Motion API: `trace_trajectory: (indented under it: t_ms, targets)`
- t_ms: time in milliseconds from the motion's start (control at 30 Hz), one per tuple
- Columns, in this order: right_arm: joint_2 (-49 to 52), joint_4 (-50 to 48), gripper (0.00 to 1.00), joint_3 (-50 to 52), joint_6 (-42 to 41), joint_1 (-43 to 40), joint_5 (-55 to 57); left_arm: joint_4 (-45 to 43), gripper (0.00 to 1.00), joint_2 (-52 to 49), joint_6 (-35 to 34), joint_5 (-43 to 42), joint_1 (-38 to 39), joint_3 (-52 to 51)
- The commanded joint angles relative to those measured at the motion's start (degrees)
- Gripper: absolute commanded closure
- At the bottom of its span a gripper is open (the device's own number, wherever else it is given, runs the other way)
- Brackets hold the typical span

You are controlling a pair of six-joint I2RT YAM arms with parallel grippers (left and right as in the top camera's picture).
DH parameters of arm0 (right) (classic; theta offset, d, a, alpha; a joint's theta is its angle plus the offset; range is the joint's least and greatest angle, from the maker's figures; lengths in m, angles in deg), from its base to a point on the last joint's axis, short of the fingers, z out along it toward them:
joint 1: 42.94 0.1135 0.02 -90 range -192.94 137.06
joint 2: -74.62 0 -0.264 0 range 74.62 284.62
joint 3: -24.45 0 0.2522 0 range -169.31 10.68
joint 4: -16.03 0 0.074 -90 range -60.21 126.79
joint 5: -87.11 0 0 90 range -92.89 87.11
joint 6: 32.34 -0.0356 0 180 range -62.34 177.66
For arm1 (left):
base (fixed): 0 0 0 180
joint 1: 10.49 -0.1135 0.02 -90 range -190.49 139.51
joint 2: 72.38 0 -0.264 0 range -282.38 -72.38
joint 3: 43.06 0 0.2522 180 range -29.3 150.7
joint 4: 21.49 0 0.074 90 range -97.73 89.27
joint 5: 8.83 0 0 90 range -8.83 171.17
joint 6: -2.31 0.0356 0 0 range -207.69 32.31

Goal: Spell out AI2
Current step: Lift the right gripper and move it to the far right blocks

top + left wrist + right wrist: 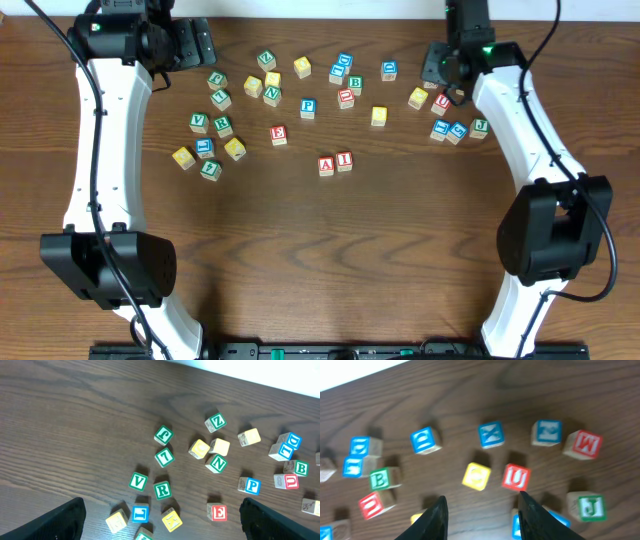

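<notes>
L grip (161,526) wide open, empty | R grip (483,516) open, empty

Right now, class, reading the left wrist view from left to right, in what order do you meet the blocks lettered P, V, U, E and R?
green V block → green R block → red E block → blue P block → red U block

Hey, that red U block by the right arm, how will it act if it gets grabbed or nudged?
The red U block looks like a small wooden cube, so it is probably stiff and light. Its flat faces suggest it will slide rather than roll, and grip squarely. Pushed sideways, it would likely bump the yellow block close beside it.
</notes>
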Motion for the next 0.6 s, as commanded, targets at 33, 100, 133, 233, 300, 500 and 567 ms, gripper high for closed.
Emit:
trace_trajectory:
  t_ms: [33,100,133,233,300,500,567]
  targets:
    - [2.3,-1.0,0.60,-1.1,4.3,-2.4,-0.1,0.0,0.02,-0.4,0.2,0.5,0.0,0.4]
    - [2.7,-1.5,0.60,-1.1,5.2,-3.2,-0.1,0.0,0.02,-0.4,0.2,0.5,0.0,0.4]
    - [2.9,-1.7,0.60,-1.1,5.5,-3.6,-0.1,0.0,0.02,-0.4,0.2,0.5,0.0,0.4]
    - [3.7,-2.6,0.60,-1.1,5.5,-5.9,0.0,0.0,0.02,-0.4,0.2,0.5,0.0,0.4]
    - [4.0,-2.7,0.60,-1.1,5.5,-7.1,-0.1,0.0,0.02,-0.4,0.2,0.5,0.0,0.4]
    - [5.3,-2.6,0.61,-1.1,5.5,-10.2,-0.1,0.0,0.02,-0.4,0.2,0.5,0.0,0.4]
    - [5.8,-2.6,0.60,-1.1,5.5,-11.1,-0.1,0.0,0.03,-0.4,0.2,0.5,0.0,0.4]
